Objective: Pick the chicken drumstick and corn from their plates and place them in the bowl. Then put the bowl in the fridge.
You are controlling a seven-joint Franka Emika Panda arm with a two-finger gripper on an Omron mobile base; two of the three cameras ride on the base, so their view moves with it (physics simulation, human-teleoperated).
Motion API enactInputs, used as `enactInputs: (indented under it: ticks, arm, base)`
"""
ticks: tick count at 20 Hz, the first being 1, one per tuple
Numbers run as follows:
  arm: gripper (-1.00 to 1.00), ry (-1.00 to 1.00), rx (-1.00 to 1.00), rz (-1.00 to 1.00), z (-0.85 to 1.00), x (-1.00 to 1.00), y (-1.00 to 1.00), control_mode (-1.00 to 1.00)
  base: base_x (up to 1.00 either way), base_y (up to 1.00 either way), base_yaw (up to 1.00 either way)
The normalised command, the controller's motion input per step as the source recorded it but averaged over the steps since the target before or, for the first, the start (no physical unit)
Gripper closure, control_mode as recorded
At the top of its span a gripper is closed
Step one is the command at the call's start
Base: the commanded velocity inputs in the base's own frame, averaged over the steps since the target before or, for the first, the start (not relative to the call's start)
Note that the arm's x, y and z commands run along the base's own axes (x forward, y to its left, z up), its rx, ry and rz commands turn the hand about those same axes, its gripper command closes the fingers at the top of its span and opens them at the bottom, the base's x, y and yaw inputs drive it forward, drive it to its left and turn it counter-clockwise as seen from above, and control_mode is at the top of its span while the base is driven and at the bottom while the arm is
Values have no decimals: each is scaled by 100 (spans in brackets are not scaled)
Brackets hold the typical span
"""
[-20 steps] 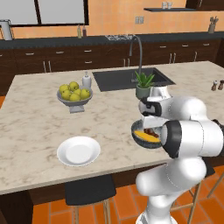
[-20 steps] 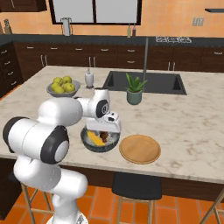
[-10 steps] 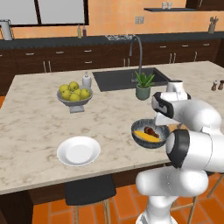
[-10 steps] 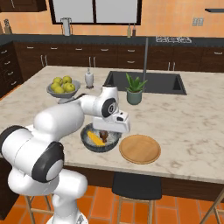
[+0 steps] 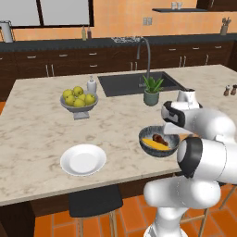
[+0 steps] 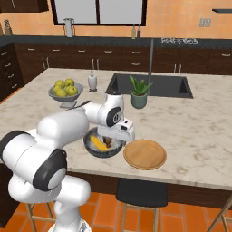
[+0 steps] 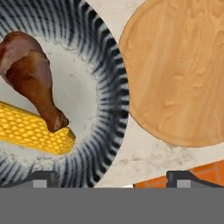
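The dark speckled bowl (image 5: 159, 141) (image 6: 104, 146) (image 7: 109, 87) stands near the island's front edge. In it lie the brown chicken drumstick (image 7: 30, 74) (image 5: 160, 138) and the yellow corn (image 7: 35, 129) (image 5: 154, 144) (image 6: 98, 143), the drumstick's thin end resting on the cob. My gripper (image 7: 113, 179) hovers open above the bowl's right rim and the counter gap, holding nothing. The tan wooden plate (image 6: 145, 154) (image 7: 179, 70) sits bare just right of the bowl. The white plate (image 5: 83, 159) lies bare to the left. The fridge is out of view.
A grey pedestal fruit bowl (image 5: 78, 102) with yellow-green fruit, a soap bottle (image 5: 91, 85), a potted plant (image 5: 152, 91) and the sink (image 5: 134, 83) stand farther back. Shakers (image 5: 229, 90) are at the far right. A stool (image 5: 95, 201) tucks under the counter's front edge.
My hand has swung right, from over the bowl's middle to its right rim. The drumstick still lies beside the corn.
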Motion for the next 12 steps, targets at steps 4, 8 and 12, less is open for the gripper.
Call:
enactInputs:
  ticks: [4, 8, 12]
  arm:
    - [-100, -11, 0, -6, -35, 0, 0, -100]
    - [-100, -7, 0, -5, -28, 34, 0, -100]
    - [-100, -1, 0, -7, -24, 51, -9, -100]
  base:
    - [0, 0, 0]
    - [0, 0, 0]
    - [0, 0, 0]
